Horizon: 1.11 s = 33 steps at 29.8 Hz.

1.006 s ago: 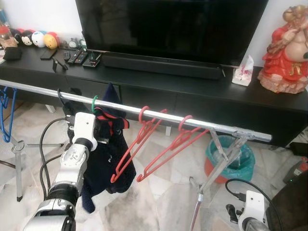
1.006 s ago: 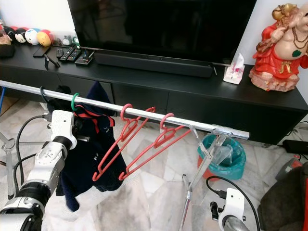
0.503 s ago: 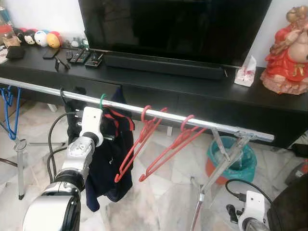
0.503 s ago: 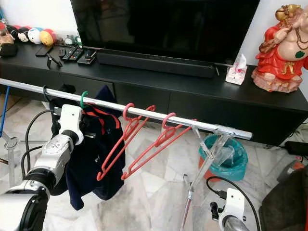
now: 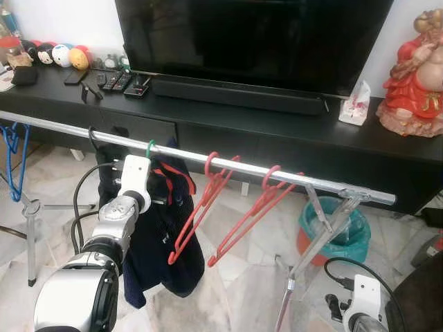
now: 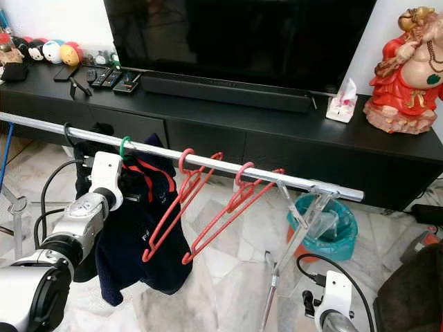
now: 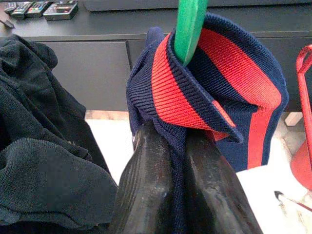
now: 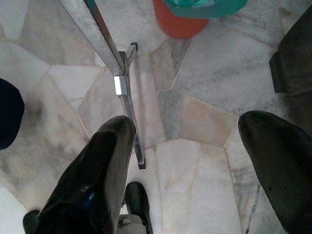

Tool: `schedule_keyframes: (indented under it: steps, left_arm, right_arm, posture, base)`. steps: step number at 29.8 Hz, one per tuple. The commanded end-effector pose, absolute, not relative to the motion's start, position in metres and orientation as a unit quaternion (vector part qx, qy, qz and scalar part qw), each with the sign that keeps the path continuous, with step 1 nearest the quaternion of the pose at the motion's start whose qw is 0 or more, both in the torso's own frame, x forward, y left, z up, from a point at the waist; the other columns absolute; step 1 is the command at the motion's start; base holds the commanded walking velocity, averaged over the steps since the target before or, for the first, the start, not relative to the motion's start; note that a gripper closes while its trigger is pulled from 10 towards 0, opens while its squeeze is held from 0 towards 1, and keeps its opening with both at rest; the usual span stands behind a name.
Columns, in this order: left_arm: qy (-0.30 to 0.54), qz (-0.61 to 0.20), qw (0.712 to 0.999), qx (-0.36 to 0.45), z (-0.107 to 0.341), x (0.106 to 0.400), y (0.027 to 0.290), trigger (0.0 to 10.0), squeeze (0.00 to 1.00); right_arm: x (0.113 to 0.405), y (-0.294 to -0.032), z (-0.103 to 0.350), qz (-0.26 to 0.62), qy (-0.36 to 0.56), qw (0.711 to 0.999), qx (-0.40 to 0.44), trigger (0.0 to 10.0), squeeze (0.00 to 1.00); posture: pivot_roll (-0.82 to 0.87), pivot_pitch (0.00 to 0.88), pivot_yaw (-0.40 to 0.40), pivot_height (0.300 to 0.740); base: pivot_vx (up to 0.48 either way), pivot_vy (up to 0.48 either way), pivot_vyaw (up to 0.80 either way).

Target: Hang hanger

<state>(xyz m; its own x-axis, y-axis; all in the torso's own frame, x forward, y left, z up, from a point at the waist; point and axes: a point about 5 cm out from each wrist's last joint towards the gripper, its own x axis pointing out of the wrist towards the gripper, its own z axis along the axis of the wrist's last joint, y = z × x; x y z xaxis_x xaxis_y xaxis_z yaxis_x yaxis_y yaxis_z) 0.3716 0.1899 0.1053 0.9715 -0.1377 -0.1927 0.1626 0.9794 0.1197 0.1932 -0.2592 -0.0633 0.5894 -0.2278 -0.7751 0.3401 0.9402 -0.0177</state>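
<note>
The left claw (image 7: 183, 161) is clenched on the navy garment (image 6: 142, 238) just below its red-striped collar (image 7: 195, 92), at the neck where the green hanger (image 7: 189, 27) emerges; holding there lets the arm steer hanger and cloth as one without the fabric sliding off. Directly above the claw the green hook (image 5: 149, 147) sits over the silver rail (image 5: 291, 178), so the hanger looks already hung, and the likely remaining step is to let go and draw the arm back without tugging the cloth. Beside the claw toward the robot's left a black garment (image 7: 44, 161) hangs from a dark hook on the same rail; toward its right two empty red hangers (image 5: 228, 214) dangle tilted, near but apart from the navy cloth. The right claw (image 8: 185, 170) hangs idle low down with its fingers spread wide above the marble floor (image 8: 195, 112), close to a rack leg (image 8: 127, 114) and an orange bin with a teal liner (image 5: 332, 232). Beyond the rail stands a black TV surface (image 5: 277, 121) carrying a television (image 5: 256, 34), a soundbar, remotes (image 5: 118, 81), small plush toys (image 5: 66, 55), a tissue pack (image 5: 355, 111) and a red figurine (image 5: 419, 76). A blue hanger (image 5: 14, 166) hangs far off toward the left.
</note>
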Motion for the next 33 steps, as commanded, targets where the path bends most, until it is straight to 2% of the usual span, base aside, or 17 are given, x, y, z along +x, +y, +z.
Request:
schedule_keyframes:
  steps: [1, 10, 24, 25, 26, 27, 33]
  left_arm:
    - [0.136, -0.078, 0.985, 0.073, 0.086, 0.362, 0.192, 10.0, 0.00]
    - [0.168, -0.077, 0.978, 0.095, 0.067, 0.350, 0.198, 10.0, 0.00]
    - [0.174, -0.078, 0.978, 0.085, 0.052, 0.336, 0.203, 10.0, 0.00]
    - [0.171, -0.076, 0.979, 0.083, 0.052, 0.336, 0.203, 10.0, 0.30]
    - [0.169, -0.073, 0.980, 0.081, 0.053, 0.336, 0.204, 10.0, 0.78]
    - [0.166, -0.071, 0.980, 0.081, 0.053, 0.336, 0.204, 10.0, 1.00]
    - [0.135, -0.055, 0.987, 0.071, 0.063, 0.341, 0.208, 10.0, 1.00]
  right_arm:
    - [0.191, -0.263, -0.063, -0.162, 0.428, 0.887, 0.062, 10.0, 0.00]
    - [0.190, -0.262, -0.064, -0.158, 0.430, 0.887, 0.061, 10.0, 0.00]
    - [0.191, -0.262, -0.064, -0.156, 0.430, 0.887, 0.063, 10.0, 0.00]
    - [0.191, -0.262, -0.064, -0.156, 0.430, 0.887, 0.063, 10.0, 0.00]
    - [0.191, -0.262, -0.064, -0.156, 0.430, 0.887, 0.063, 10.0, 0.00]
    - [0.191, -0.262, -0.064, -0.156, 0.430, 0.887, 0.063, 10.0, 0.00]
    - [0.191, -0.262, -0.064, -0.156, 0.430, 0.887, 0.063, 10.0, 0.00]
  posture:
    - [-0.11, 0.000, -0.029, 0.740]
    - [-0.10, 0.000, -0.031, 0.740]
    - [-0.10, 0.000, -0.031, 0.740]
    - [-0.10, 0.000, -0.031, 0.740]
    - [-0.10, 0.000, -0.031, 0.740]
    - [-0.10, 0.000, -0.031, 0.740]
    - [-0.09, 0.000, -0.032, 0.740]
  base:
    - [0.000, 0.000, 0.00]
    - [0.000, 0.000, 0.00]
    - [0.000, 0.000, 0.00]
    - [0.000, 0.000, 0.00]
    - [0.000, 0.000, 0.00]
    - [0.000, 0.000, 0.00]
    - [0.000, 0.000, 0.00]
